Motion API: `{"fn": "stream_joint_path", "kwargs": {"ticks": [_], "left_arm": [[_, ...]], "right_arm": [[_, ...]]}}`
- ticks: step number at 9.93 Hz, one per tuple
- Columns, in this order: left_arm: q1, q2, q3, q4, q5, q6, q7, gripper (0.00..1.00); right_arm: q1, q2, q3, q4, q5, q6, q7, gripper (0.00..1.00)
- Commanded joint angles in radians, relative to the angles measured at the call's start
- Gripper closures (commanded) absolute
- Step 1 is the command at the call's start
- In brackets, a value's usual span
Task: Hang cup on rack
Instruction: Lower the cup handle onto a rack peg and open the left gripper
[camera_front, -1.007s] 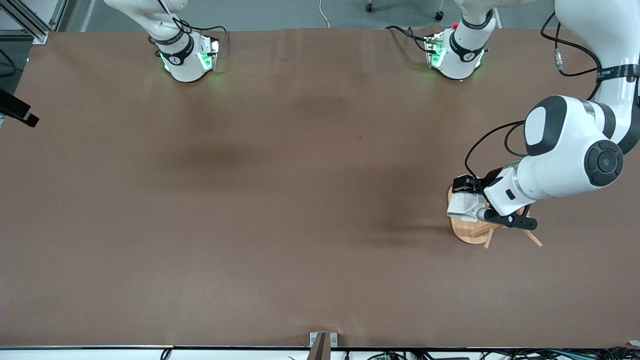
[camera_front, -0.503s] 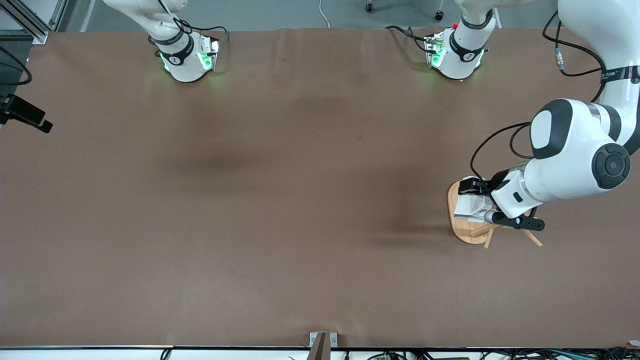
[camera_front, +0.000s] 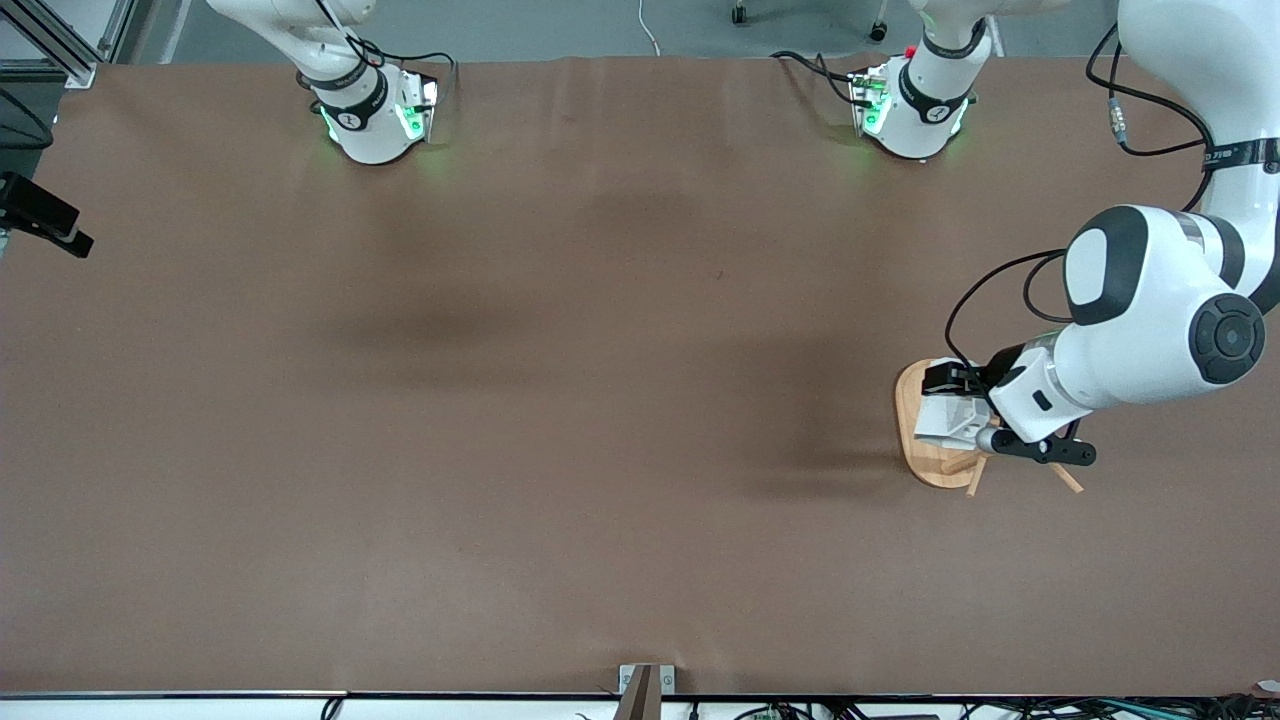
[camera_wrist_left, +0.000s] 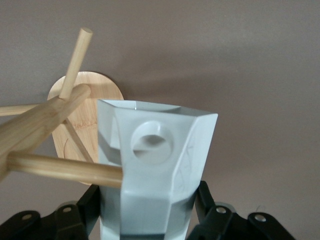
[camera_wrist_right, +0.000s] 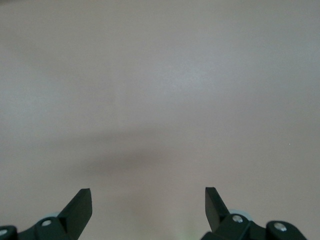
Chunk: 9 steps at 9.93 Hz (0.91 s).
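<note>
My left gripper (camera_front: 960, 408) is shut on the cup (camera_front: 944, 420), a white faceted cup, and holds it over the rack's oval base (camera_front: 915, 450). In the left wrist view the black fingers (camera_wrist_left: 204, 200) clamp the cup (camera_wrist_left: 160, 200) on both sides. Its handle tab with the round hole (camera_wrist_left: 152, 144) faces the camera. One peg (camera_wrist_left: 60, 167) of the bamboo rack (camera_wrist_left: 37, 127) reaches the cup's side just below the tab; no peg shows through the hole. My right gripper (camera_wrist_right: 148, 200) is open and empty over bare table.
The brown table (camera_front: 560, 400) bears only the rack, at the left arm's end. Other pegs (camera_front: 975, 478) stick out from the post toward the front camera. A black part (camera_front: 42, 220) of the right arm shows at the table's right-arm end.
My left gripper has carried the cup a little toward the left arm's end of the table, closer in over the rack's post. The black part of the right arm shifted slightly.
</note>
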Motion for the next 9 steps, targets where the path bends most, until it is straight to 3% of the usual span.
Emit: {"fn": "stream_joint_path", "kwargs": {"ticks": [1,3,4,5,6,9], "left_arm": [[-0.003,0.029,0.016,-0.015,0.012,0.035,-0.01,0.99],[-0.005,0.033,0.017,-0.017,0.01,0.038,-0.011,0.96],[-0.005,0.033,0.017,-0.017,0.007,0.038,-0.011,0.83],[-0.003,0.032,0.018,-0.015,0.003,0.037,-0.031,0.38],[-0.005,0.029,0.02,-0.015,0.01,0.035,-0.048,0.0],[0.013,-0.011,0.02,-0.013,0.001,0.009,-0.053,0.0]], "right_arm": [[-0.003,0.002,0.008,0.017,-0.012,-0.014,-0.009,0.0],[0.002,0.001,0.012,0.06,-0.004,-0.02,-0.015,0.0],[0.004,0.001,0.011,0.064,-0.001,-0.035,-0.011,0.0],[0.002,0.001,0.01,0.065,-0.001,-0.037,-0.009,0.0],[0.001,0.001,0.008,0.065,-0.003,-0.035,-0.009,0.0],[-0.006,0.001,0.005,0.06,-0.018,-0.052,-0.011,0.0]]}}
